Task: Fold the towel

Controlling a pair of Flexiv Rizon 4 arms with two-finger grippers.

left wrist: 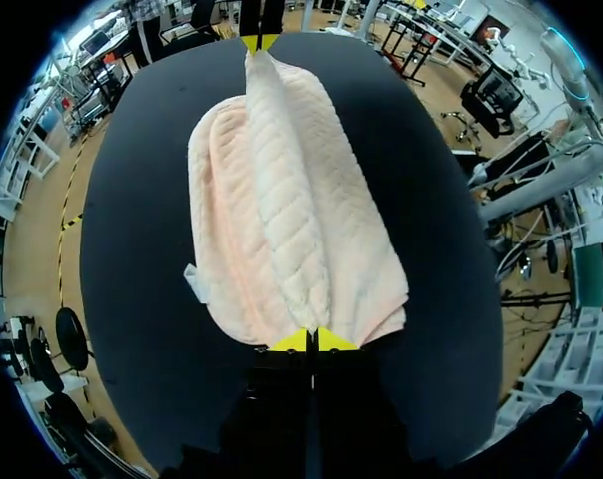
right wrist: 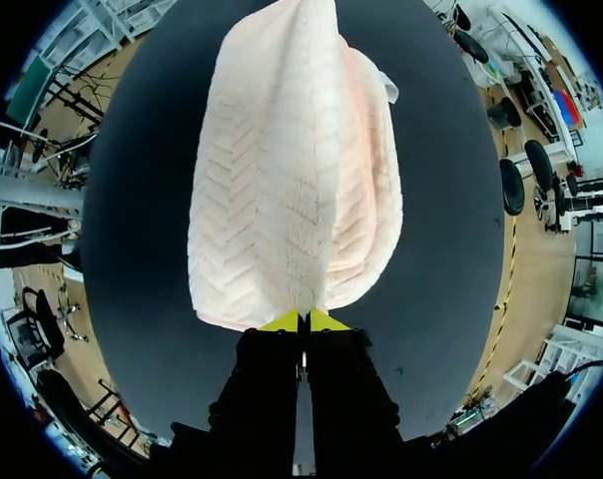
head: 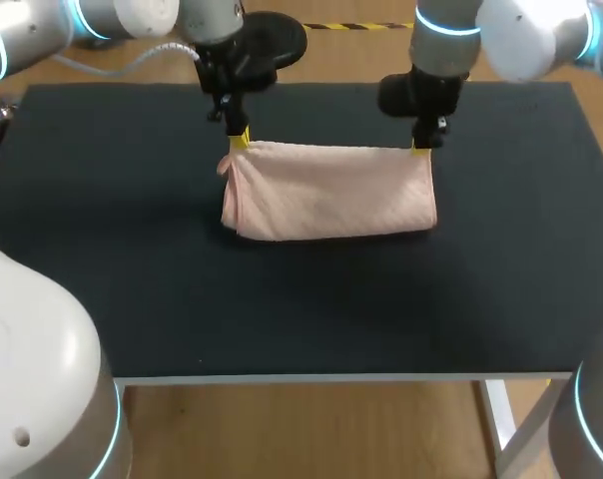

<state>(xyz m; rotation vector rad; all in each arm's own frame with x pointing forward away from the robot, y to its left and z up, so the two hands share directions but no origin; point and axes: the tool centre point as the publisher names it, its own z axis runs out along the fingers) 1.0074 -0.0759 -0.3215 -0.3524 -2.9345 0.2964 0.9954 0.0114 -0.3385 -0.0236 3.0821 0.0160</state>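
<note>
Pink towel (head: 329, 192) sits at the middle of the black worktop (head: 132, 279), its upper edge lifted and stretched between the two tools, its lower folds resting on the surface. Left tool (head: 240, 140) is pinched tight on one top corner, and right tool (head: 420, 148) is pinched on the other. Both grips look shallow, right at the hem, so a tug apart could pull a corner free. If one arm travels ahead of the other, I judge the raised layer would land skewed. Letting go too high could let it flop back and bunch.
</note>
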